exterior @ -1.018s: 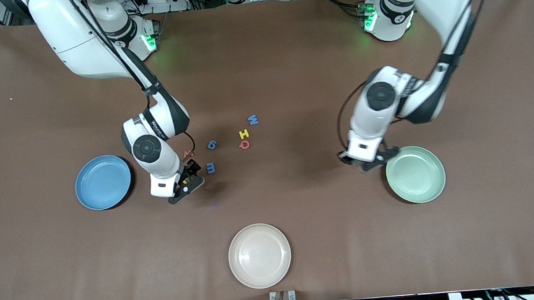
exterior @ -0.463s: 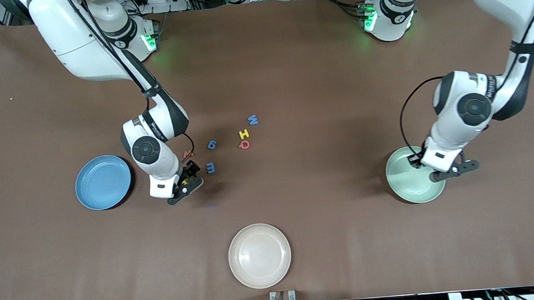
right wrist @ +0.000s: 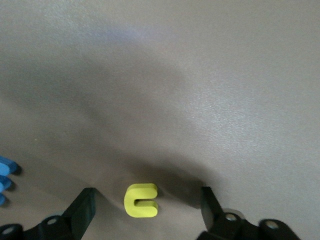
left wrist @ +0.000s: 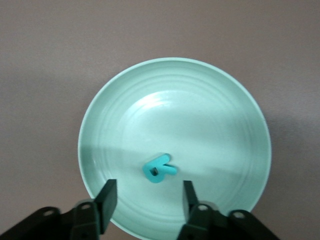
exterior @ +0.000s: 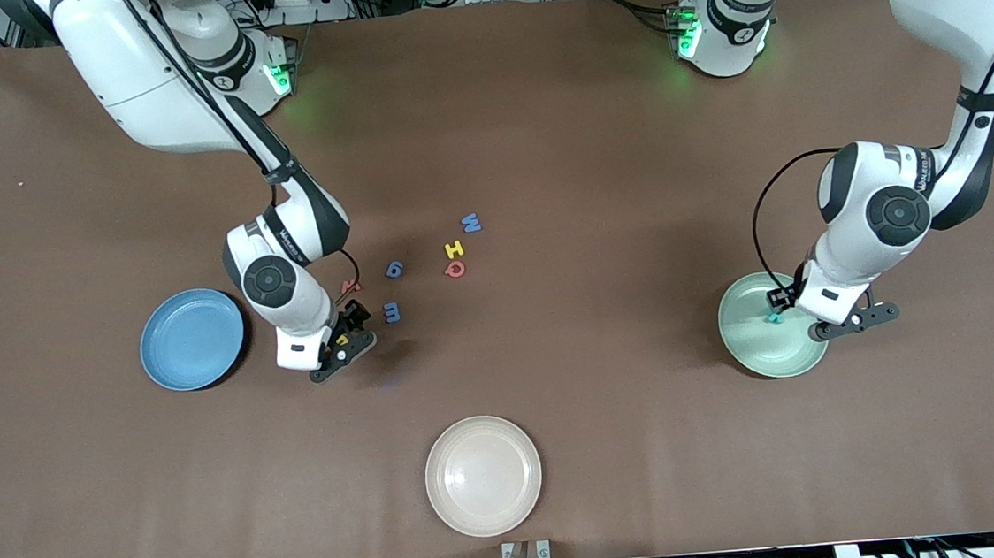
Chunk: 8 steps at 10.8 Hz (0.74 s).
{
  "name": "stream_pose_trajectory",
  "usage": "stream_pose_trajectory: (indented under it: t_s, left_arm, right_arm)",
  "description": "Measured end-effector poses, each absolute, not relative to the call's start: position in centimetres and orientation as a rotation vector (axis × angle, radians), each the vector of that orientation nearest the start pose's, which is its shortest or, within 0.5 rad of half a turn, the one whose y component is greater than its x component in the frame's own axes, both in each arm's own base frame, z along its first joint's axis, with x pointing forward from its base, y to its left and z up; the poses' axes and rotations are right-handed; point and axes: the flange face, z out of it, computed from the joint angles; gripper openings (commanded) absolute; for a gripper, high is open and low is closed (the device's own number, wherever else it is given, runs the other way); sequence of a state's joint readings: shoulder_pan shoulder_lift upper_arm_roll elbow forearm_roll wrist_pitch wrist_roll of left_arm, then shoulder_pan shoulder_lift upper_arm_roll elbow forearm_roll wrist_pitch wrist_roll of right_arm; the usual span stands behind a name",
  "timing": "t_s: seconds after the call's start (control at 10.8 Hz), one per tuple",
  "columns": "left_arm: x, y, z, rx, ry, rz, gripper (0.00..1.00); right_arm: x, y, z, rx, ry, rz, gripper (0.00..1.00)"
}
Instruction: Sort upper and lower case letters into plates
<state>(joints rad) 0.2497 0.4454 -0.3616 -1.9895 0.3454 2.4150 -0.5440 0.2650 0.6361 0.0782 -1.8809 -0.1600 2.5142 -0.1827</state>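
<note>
A: Right gripper [exterior: 345,349] status?
B: Low over the table just beside the blue plate [exterior: 191,338], toward the loose letters. Fingers spread, gripping nothing — yellow letter [right wrist: 141,200] flat on the table between them, long axis across the gap, clear of both pads.
A: Next move?
B: Probably straight down, then close. Letter already centred; no sideways correction apparent. Right arm nearest by a wide margin.
A: Remaining letters?
B: Red letter [exterior: 350,285], blue letters [exterior: 391,311], farther from the blue plate, toward the left arm's end.
A: Left gripper [exterior: 806,318]?
B: Over the green plate [exterior: 764,351], well apart from the blue plate. Fingers parted, empty — teal letter [left wrist: 158,170] lying in the plate.
</note>
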Motion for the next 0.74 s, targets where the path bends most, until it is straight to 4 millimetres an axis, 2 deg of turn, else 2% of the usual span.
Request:
stream_pose_trajectory:
  t_s: [0.37, 0.74]
  left_arm:
    - [60.5, -12.9, 26.7, -3.089, -0.375, -0.113, 1.00]
    - [57.9, -22.0, 27.9, -3.120, -0.520, -0.107, 1.00]
  right_arm:
    - [60.2, 21.3, 17.7, -3.018, -1.030, -0.035, 0.00]
    - [60.4, 21.0, 18.1, -3.023, -1.022, -0.039, 0.00]
